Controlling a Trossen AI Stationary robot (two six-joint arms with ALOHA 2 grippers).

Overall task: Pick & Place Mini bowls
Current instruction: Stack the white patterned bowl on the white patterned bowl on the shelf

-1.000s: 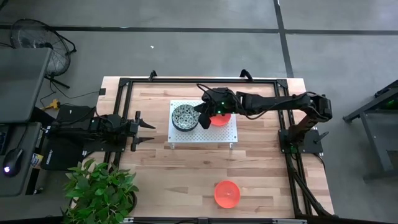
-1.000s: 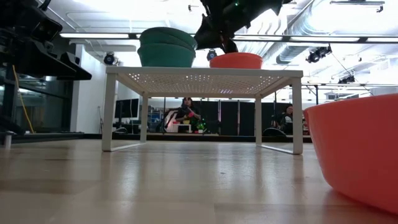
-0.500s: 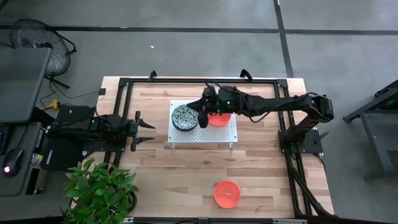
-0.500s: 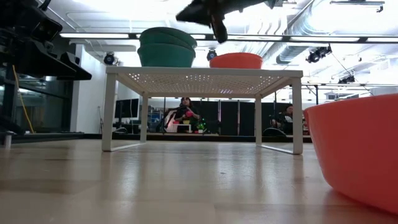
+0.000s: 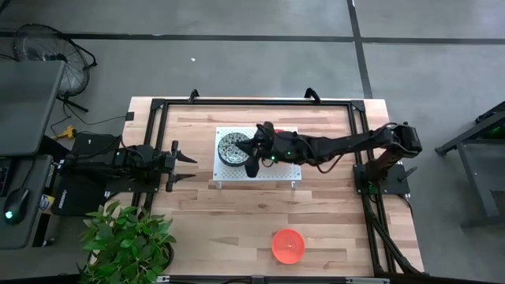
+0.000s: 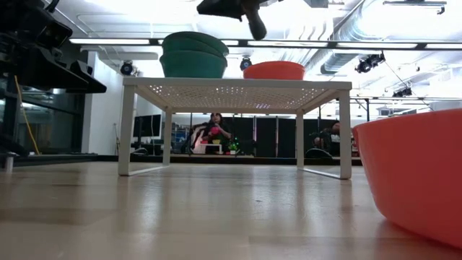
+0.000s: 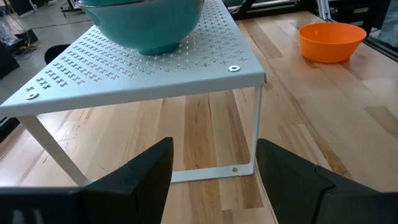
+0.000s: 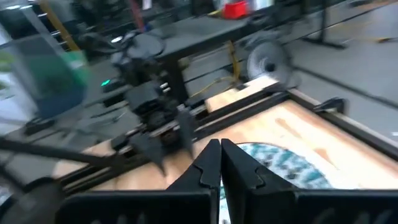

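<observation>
Wooden table (image 5: pixel 237 205): butcher-block top inside a black frame, carrying the white perforated platform (image 5: pixel 276 175) at its centre; a potted plant (image 5: pixel 126 237) is sitting at one corner.

Speckled mini bowls (image 5: pixel 233 147): stacked on the platform's left half, showing teal outside in the low view (image 6: pixel 193 56). The count in the stack is hard to tell; at least two rims are showing.

Orange mini bowl on platform (image 6: pixel 273 70): resting on the right half, apart from the speckled stack. In the high view the right arm is now covering it, where a second ago it was plainly showing beneath the gripper.

Orange mini bowl on table (image 5: pixel 288 245): lying alone near the front edge, well apart from the platform.

Right gripper (image 5: pixel 252 155): over the last second it has been lifting off the orange bowl and swinging toward the platform's front-left, just beside the speckled stack. Its fingers (image 8: pixel 208 167) are pressed together and carrying nothing. The placement on the platform looks finished, and the arm is probably heading off for another bowl.

Left gripper (image 5: pixel 186 166): waiting at the table's left side with fingers (image 7: pixel 149 171) spread, empty, pointing at the platform.
</observation>
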